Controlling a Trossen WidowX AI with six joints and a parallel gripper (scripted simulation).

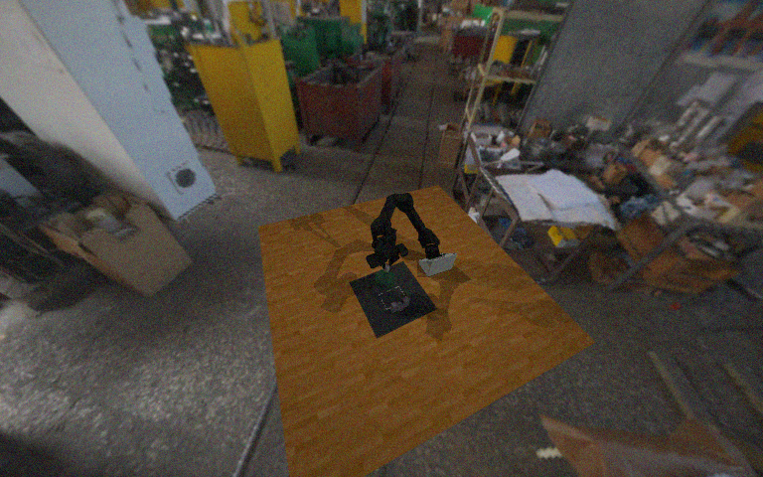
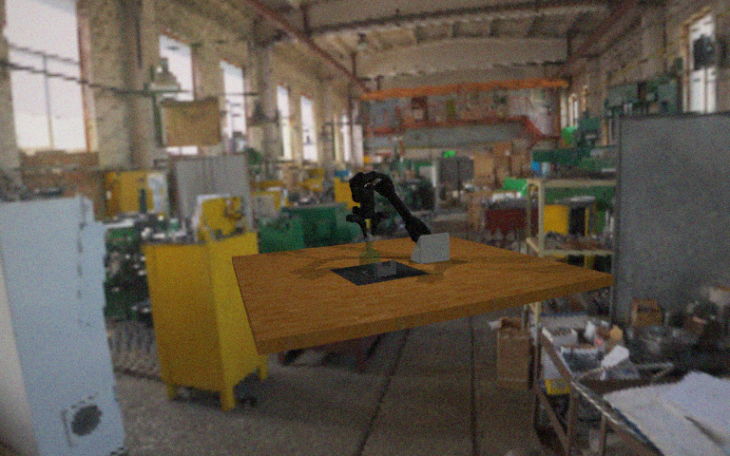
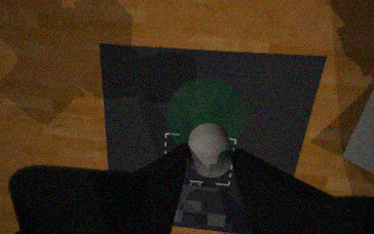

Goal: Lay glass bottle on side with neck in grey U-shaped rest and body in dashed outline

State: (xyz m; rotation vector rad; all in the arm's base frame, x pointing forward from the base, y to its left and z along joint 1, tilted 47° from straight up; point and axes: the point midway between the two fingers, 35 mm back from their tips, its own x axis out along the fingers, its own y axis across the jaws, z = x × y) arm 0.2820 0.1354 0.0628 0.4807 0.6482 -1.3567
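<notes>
The green glass bottle (image 1: 384, 277) (image 2: 370, 255) (image 3: 205, 99) stands upright on the dark mat (image 1: 378, 326) (image 2: 359, 278) (image 3: 131, 73), at its back part. Its pale round top faces the wrist camera. My gripper (image 1: 386, 265) (image 2: 369, 235) (image 3: 209, 152) points down and is shut on the bottle's neck, just below the top. The dashed outline (image 1: 384, 307) (image 3: 223, 184) lies on the mat beside the bottle, partly hidden by the bottle and fingers in the wrist view. The grey U-shaped rest (image 1: 400, 304) (image 2: 383, 270) (image 3: 215, 218) stands at the outline's far end from the bottle.
A light grey block with a sloped side (image 1: 438, 264) (image 2: 432, 248) (image 3: 362, 138) stands on the wooden table (image 1: 349, 382) (image 2: 431, 300) (image 3: 39, 146), right of the mat, close to the arm's base. The arm's shadows fall across table and mat.
</notes>
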